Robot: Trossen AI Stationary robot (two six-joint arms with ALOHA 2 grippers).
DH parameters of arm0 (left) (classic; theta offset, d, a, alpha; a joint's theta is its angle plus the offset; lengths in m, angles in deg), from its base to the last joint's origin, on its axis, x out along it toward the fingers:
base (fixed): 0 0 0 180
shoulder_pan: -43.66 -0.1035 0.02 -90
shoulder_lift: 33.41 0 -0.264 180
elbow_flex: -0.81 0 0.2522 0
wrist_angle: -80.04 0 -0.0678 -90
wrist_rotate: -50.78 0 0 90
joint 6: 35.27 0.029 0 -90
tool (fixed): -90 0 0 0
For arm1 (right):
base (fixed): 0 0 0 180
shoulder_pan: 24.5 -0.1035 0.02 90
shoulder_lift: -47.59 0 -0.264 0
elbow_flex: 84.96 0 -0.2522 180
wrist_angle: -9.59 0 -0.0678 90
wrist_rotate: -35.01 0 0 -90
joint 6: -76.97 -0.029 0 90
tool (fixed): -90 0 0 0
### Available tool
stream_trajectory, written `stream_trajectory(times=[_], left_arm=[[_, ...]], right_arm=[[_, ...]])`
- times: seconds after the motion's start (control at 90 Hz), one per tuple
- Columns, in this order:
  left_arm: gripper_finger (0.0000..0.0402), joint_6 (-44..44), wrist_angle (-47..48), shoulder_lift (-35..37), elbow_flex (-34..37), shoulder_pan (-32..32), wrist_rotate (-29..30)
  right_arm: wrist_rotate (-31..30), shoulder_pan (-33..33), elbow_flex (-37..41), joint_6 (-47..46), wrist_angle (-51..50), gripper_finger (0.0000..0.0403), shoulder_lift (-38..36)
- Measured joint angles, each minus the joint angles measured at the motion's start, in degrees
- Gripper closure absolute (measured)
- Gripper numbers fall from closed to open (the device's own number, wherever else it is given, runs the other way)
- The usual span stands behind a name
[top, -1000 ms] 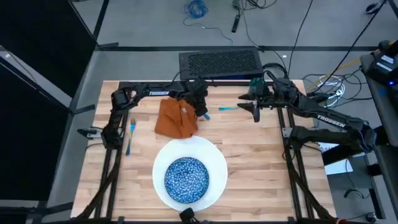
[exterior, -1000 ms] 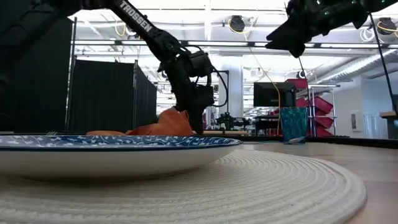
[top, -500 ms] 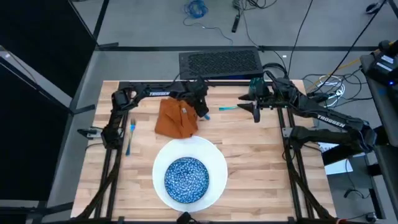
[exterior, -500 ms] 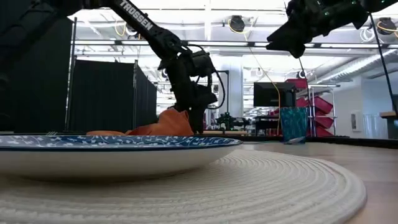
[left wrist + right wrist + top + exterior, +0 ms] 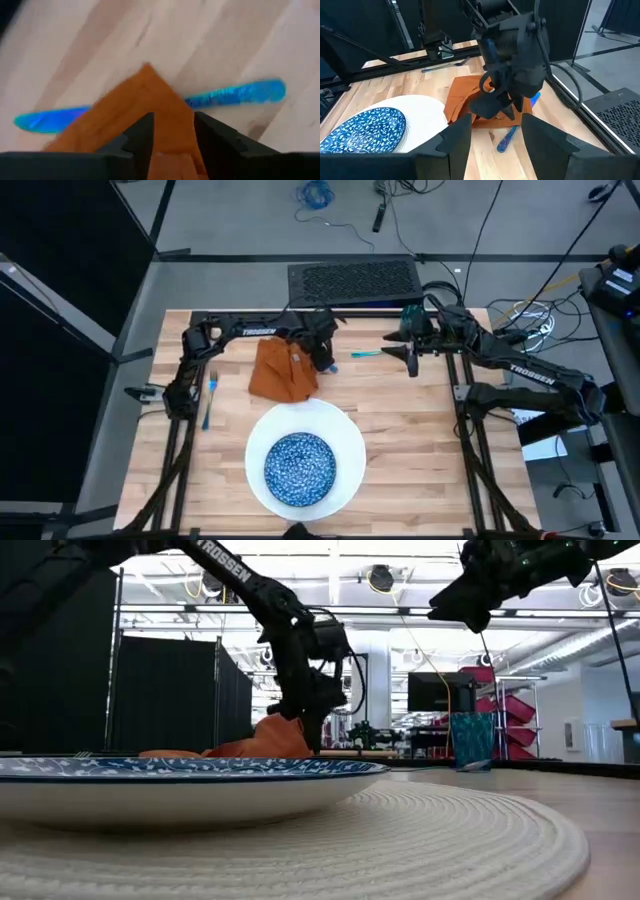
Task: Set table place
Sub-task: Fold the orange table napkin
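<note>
Napkin (image 5: 283,371) lies on table (image 5: 400,430) behind plate (image 5: 345,442), left gripper (image 5: 322,358) open above it. Right gripper (image 5: 411,358) hangs spread apart, empty, above table near cup (image 5: 409,314).

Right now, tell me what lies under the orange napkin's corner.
A light-blue knife lies on the table under the orange napkin, whose corner lies below the open left gripper. The knife's middle is covered.

The high view looks straight down on the whole table (image 5: 400,430). The low view sits at tabletop height (plate rim (image 5: 190,790) close up), facing the room. The left wrist view looks closely at the orange napkin (image 5: 145,107), the right one from across the table, shared with the others.
</note>
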Motion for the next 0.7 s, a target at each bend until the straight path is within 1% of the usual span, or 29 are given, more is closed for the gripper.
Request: stream_trajectory(times=[0.067, 0.122, 0.267, 0.522, 0.7], left_arm=[[0.0274, -0.70, 1.81, -1.05, -1.01, -0.04, -1.54], [0.0274, -0.15, 3.47, -2.22, -1.55, 0.10, -1.71], [0.0274, 1.13, 3.74, -3.80, -3.63, 1.11, 1.48], [0.0274, 1.10, 4.03, -4.06, -4.65, 1.15, 1.69], [0.0274, 0.01, 5.90, -4.06, -4.66, 1.58, -0.83]], right_arm=[[0.00, 0.00, 0.00, 0.00, 0.01, 0.0243, 0.00], [0.03, -0.06, 0.00, 0.00, 0.04, 0.0243, 0.00], [0.02, -0.11, 0.00, 0.22, 0.06, 0.0243, 0.02], [0.16, -0.11, 0.00, 0.22, 0.04, 0.0243, 0.02], [1.31, -0.11, 0.00, 0.22, 0.03, 0.0243, 0.02]])
